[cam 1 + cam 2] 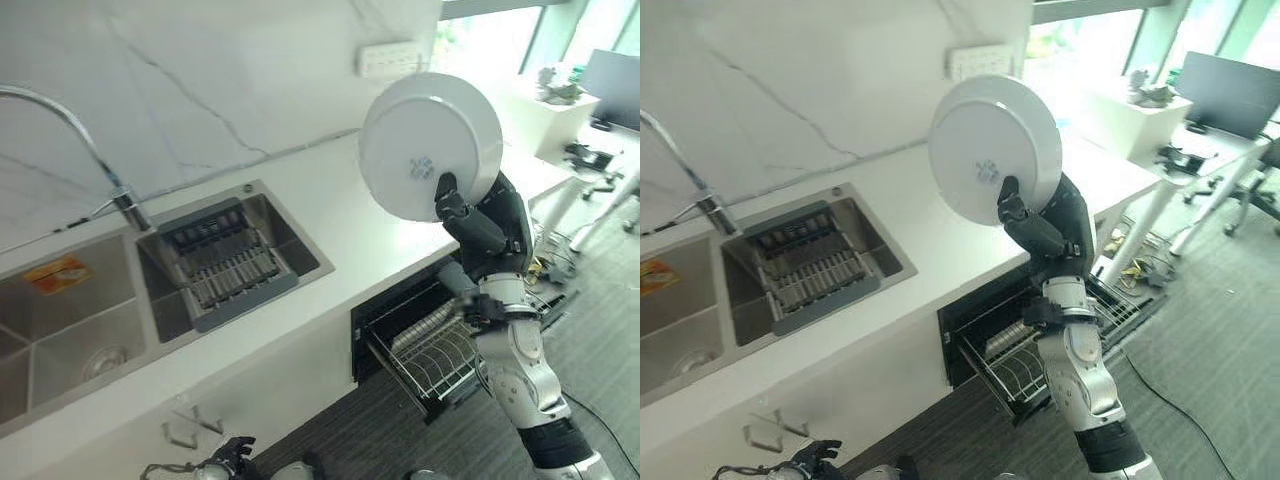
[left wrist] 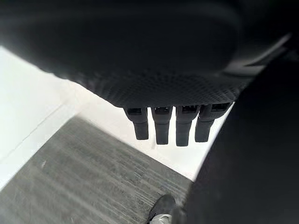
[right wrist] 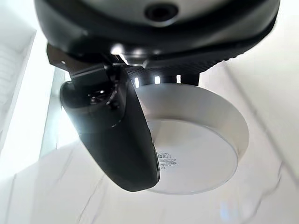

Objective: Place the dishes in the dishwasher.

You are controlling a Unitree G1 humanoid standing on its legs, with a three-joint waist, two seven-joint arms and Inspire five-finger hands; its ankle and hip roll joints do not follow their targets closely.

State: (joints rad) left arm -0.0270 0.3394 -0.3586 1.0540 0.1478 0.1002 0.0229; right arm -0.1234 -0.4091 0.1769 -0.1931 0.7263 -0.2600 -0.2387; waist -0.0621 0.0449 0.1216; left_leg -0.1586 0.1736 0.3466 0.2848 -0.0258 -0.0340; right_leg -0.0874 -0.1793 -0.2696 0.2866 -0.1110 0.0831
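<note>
Right hand point(image 1: 470, 215) is raised above the counter edge and grips a white plate point(image 1: 425, 140), its thumb point(image 3: 117, 140) pressed across the plate's underside and the fingers curled behind the rim. That plate stands nearly upright in the air, its base turned toward the camera, with a small printed mark near the middle. It hangs over the white countertop point(image 1: 340, 215) and above the open dishwasher point(image 1: 400, 320).

Below the hand, the dishwasher's wire rack point(image 1: 435, 355) is pulled out from the dark opening in the cabinet front. Something pale and ribbed shows in the rack's back part, but it is too small to tell what it is, or whether any dishes stand there.

Further along the counter, a steel sink point(image 1: 150, 300) has 2 basins. The nearer basin holds a grey draining basket point(image 1: 225, 265) with ribbed slots; what lies in it cannot be made out. The far basin shows a round drain point(image 1: 100, 360) and an orange label point(image 1: 58, 272) on its wall. A curved chrome faucet point(image 1: 95, 165) rises behind the sink against the marble wall, where a white socket strip point(image 1: 392, 58) is fixed.

Left hand point(image 2: 168, 123) hangs low beside the white cabinet, over grey carpet point(image 2: 84, 182); its fingers point(image 2: 162, 126) are straight and relaxed, holding nothing.
</note>
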